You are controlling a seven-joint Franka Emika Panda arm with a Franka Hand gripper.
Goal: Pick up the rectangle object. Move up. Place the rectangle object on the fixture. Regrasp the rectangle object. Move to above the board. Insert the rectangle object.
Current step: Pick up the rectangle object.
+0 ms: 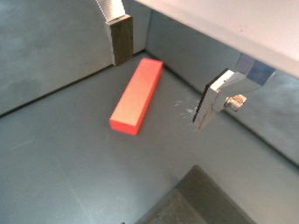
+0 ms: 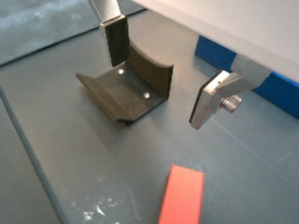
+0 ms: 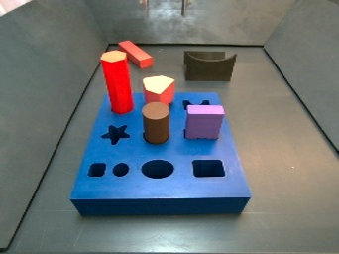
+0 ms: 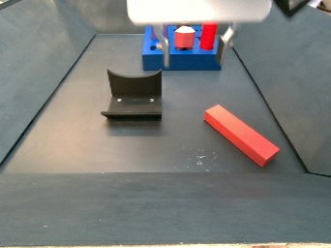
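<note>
I've got the end effector (image 1: 163,77) hanging above the floor, fingers (image 1: 121,42) spread wide, nothing between them. The rectangle object (image 1: 136,94) lies flat below, just off the midline of the gap in a wrist view, its long axis running slantwise to the finger line. In a side view it sits beside the fixture (image 4: 132,95), apart from it. I'd turn the wrist, then descend.

the gripper (image 1: 163,77) has a white body, flat silver plate jaws with dark pads and a screw
</note>
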